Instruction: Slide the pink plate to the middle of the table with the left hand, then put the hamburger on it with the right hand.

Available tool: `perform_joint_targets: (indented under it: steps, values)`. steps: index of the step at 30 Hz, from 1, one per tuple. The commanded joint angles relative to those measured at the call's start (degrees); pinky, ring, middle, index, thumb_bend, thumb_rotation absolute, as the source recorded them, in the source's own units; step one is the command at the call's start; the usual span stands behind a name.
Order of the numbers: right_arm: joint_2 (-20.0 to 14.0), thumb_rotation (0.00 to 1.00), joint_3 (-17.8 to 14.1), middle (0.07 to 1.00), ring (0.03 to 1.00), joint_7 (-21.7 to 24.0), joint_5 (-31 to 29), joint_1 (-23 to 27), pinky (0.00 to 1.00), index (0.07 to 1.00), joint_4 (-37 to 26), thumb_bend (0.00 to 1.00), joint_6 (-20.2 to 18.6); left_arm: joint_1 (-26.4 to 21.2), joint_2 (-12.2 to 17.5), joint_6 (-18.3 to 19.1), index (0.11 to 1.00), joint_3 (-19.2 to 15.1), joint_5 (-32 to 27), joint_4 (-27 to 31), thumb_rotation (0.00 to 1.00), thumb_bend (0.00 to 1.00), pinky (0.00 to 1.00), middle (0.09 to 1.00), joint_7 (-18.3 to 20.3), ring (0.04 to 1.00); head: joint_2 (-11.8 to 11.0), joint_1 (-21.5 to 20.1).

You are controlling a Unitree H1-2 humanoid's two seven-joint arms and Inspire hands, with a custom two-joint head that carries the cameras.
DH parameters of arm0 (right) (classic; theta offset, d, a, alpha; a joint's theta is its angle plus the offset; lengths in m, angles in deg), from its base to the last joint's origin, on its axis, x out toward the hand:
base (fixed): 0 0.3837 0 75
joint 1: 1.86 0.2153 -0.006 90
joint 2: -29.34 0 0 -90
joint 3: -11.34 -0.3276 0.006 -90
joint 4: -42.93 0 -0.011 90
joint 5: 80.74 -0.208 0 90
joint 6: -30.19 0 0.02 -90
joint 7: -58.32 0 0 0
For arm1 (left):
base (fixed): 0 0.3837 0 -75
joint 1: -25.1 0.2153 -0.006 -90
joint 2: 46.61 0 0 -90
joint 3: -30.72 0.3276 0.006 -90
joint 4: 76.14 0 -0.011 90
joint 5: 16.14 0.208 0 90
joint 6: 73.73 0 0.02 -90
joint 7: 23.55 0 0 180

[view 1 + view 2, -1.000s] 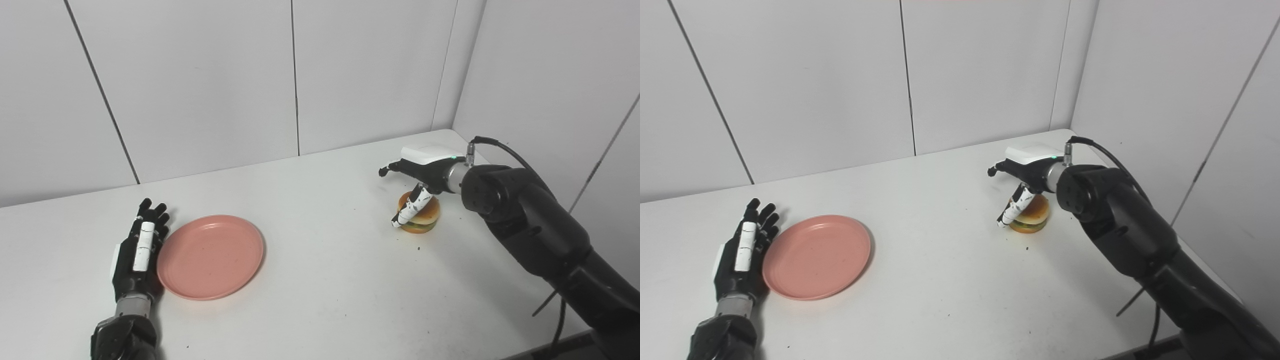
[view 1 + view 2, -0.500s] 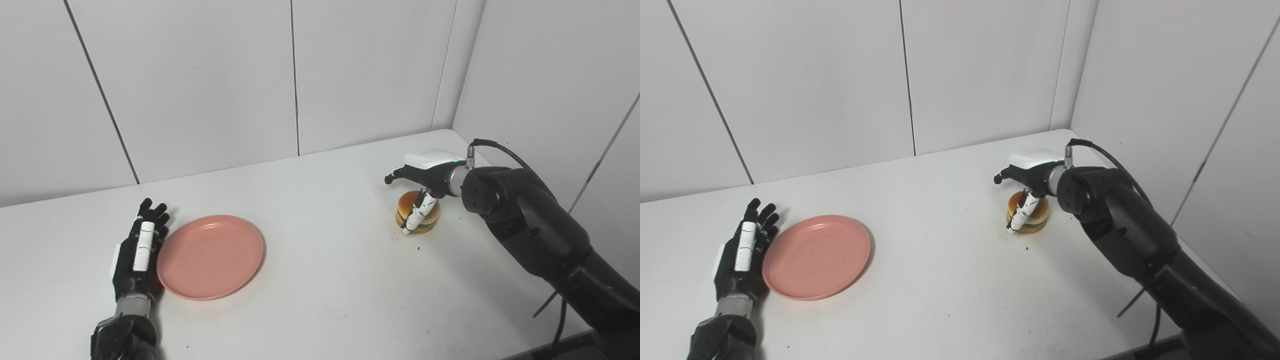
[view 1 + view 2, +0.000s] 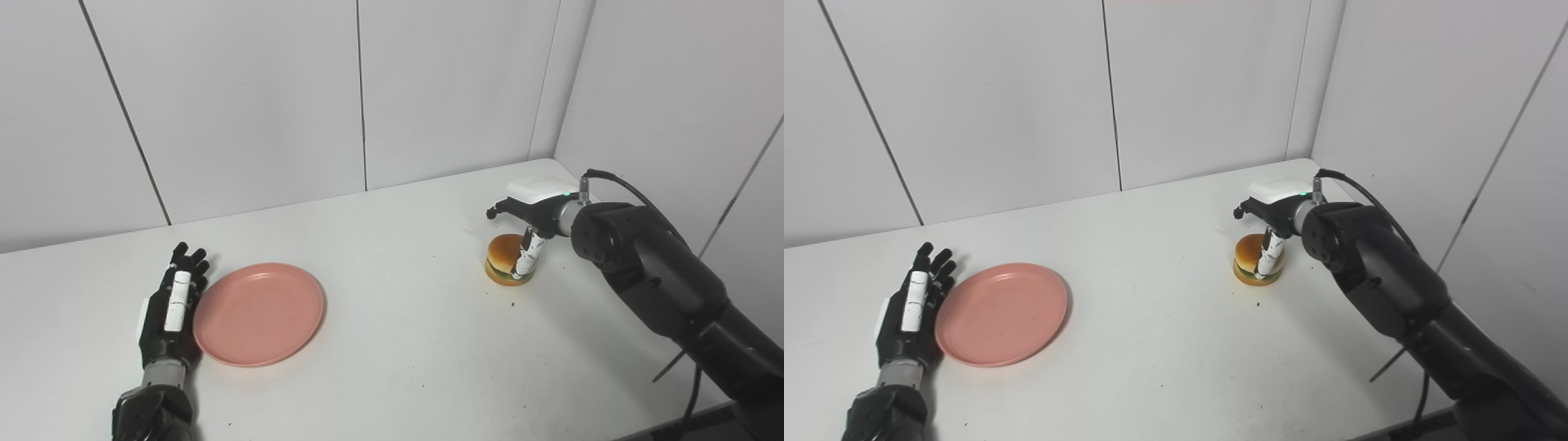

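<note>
The pink plate [image 3: 258,313] lies flat on the left part of the white table [image 3: 398,343]. My left hand [image 3: 171,300] rests flat on the table with its fingers stretched out and open, its edge against the plate's left rim. The hamburger [image 3: 502,258] sits on the table at the right. My right hand [image 3: 531,211] hovers just above and behind it, open, fingers pointing left. Its white thumb [image 3: 528,252] hangs down against the burger's right side. The hand does not enclose the burger.
Grey wall panels close the table at the back and on the right, with the corner [image 3: 551,159] just behind the right hand. A black cable [image 3: 618,184] loops off the right wrist. The table's front edge [image 3: 667,422] runs under the right arm.
My right hand has drawn back to the right, so its thumb moved from the burger's left front to its right side. The burger, the plate and the left hand stay where they were.
</note>
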Motion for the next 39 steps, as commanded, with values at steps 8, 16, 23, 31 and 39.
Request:
perform_joint_targets:
  steps: [8, 16, 23, 31, 39]
  values:
    - [-0.7, 0.09, -0.5, 0.892, 0.877, -0.8, 0.5, 2.3, 0.78, 0.832, 0.2, 1.0, -0.1, 0.8, -0.1, -0.5, 0.926, 0.1, -0.5, -1.0, 0.7, 0.97, 1.0, 0.906, 0.9, 0.944, 0.0, 0.0]
    - [0.0, 0.11, 0.5, 0.907, 0.893, -0.4, 1.8, 2.5, 0.77, 0.847, 1.2, 1.0, -0.9, 1.0, -0.2, -0.1, 0.925, 0.4, -0.2, -0.6, 0.69, 0.95, 1.0, 0.906, 0.8, 0.942, 0.1, 0.3]
    - [0.6, 0.11, 1.0, 0.899, 0.884, 0.1, 1.0, 3.4, 0.82, 0.845, 3.5, 1.0, 0.1, 0.9, -0.2, 0.0, 0.917, 0.4, -0.5, -0.6, 0.68, 0.94, 1.0, 0.907, 1.1, 0.949, 0.2, 0.6]
    - [1.6, 0.11, 1.1, 0.905, 0.895, 0.6, 0.2, 4.2, 0.76, 0.843, 5.4, 1.0, -0.4, 0.9, -0.1, 0.1, 0.917, 0.5, -0.4, -0.6, 0.69, 0.94, 1.0, 0.911, 1.2, 0.95, 0.2, 0.8]
    - [2.5, 0.1, 1.4, 0.895, 0.875, -1.4, 0.4, 3.7, 0.7, 0.822, 7.6, 1.0, 0.5, 1.0, -0.2, 0.6, 0.915, 1.0, 0.2, -0.1, 0.7, 0.91, 1.0, 0.904, 0.9, 0.946, 0.2, 1.1]
